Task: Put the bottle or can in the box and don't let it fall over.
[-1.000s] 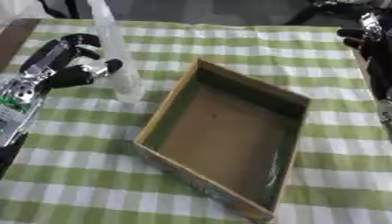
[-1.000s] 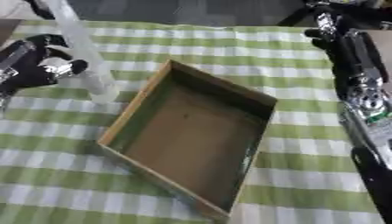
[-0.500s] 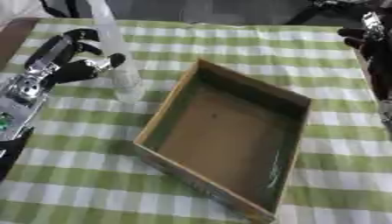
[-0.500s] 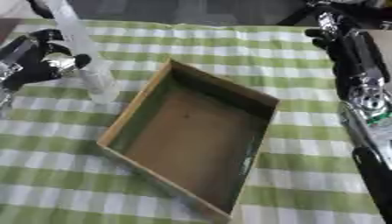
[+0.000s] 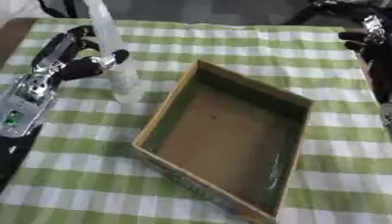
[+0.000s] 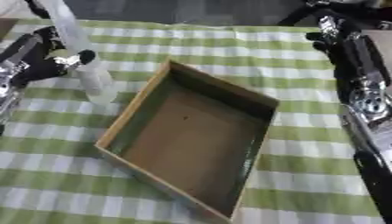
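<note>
While the left hand (image 5: 76, 65) moves in around the bottle (image 5: 115, 57), the right eye view shows the right arm (image 6: 360, 83).

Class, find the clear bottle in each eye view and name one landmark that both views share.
Left eye view: the clear bottle stands upper left, left of the box.
Right eye view: it is nearer the left edge, upper left.
Shared landmark: the cardboard box.

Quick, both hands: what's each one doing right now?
Left hand: open, moving in around the clear bottle, upright beside the box.
Right hand: at the far right edge, fingers cannot be told.
</note>
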Robot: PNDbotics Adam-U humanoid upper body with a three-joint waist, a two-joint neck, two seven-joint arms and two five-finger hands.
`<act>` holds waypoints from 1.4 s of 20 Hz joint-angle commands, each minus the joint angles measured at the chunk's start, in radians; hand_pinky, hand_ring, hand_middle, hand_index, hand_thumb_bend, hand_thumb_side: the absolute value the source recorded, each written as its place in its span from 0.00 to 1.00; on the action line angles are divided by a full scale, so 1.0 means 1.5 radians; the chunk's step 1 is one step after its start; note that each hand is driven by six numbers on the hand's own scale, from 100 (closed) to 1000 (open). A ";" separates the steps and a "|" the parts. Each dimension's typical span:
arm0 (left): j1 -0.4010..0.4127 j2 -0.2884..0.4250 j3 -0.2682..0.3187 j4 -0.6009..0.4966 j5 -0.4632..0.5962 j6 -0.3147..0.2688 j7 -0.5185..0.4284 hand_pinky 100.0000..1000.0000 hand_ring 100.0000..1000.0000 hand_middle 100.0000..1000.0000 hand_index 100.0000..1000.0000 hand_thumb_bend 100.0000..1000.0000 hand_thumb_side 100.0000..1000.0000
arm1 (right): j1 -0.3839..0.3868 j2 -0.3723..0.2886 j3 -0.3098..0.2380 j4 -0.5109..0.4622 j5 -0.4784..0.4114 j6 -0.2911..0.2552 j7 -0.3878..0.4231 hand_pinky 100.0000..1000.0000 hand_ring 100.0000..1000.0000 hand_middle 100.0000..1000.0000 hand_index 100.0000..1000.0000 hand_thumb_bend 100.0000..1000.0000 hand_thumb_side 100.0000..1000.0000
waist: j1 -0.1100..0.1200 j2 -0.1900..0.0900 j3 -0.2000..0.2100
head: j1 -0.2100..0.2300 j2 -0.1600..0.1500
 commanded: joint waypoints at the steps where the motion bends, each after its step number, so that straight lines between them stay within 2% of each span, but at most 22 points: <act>1: -0.019 0.006 0.010 0.002 -0.009 -0.005 0.006 1.00 0.72 0.77 0.82 0.58 0.37 | -0.011 -0.011 -0.003 -0.007 -0.003 -0.001 0.001 0.88 0.78 0.89 0.85 0.00 0.76 | 0.000 -0.009 -0.002 | 0.003 -0.011; 14: -0.041 -0.008 0.015 0.024 -0.026 -0.020 0.012 1.00 0.72 0.77 0.81 0.59 0.37 | -0.017 -0.008 -0.002 -0.008 -0.004 -0.001 0.004 0.88 0.78 0.89 0.85 0.00 0.76 | -0.001 0.002 -0.009 | 0.009 -0.023; 20: -0.044 -0.011 0.013 0.026 -0.032 -0.026 0.010 1.00 0.72 0.76 0.80 0.59 0.36 | -0.018 -0.008 -0.001 -0.007 -0.005 -0.001 0.004 0.88 0.78 0.89 0.85 0.00 0.76 | 0.002 0.007 -0.012 | 0.007 -0.022; 28: -0.049 -0.022 0.016 0.038 -0.053 -0.024 0.025 1.00 0.70 0.74 0.79 0.60 0.33 | -0.022 -0.005 0.000 -0.007 -0.005 -0.001 0.007 0.88 0.78 0.89 0.85 0.00 0.76 | 0.000 0.008 -0.018 | 0.010 -0.033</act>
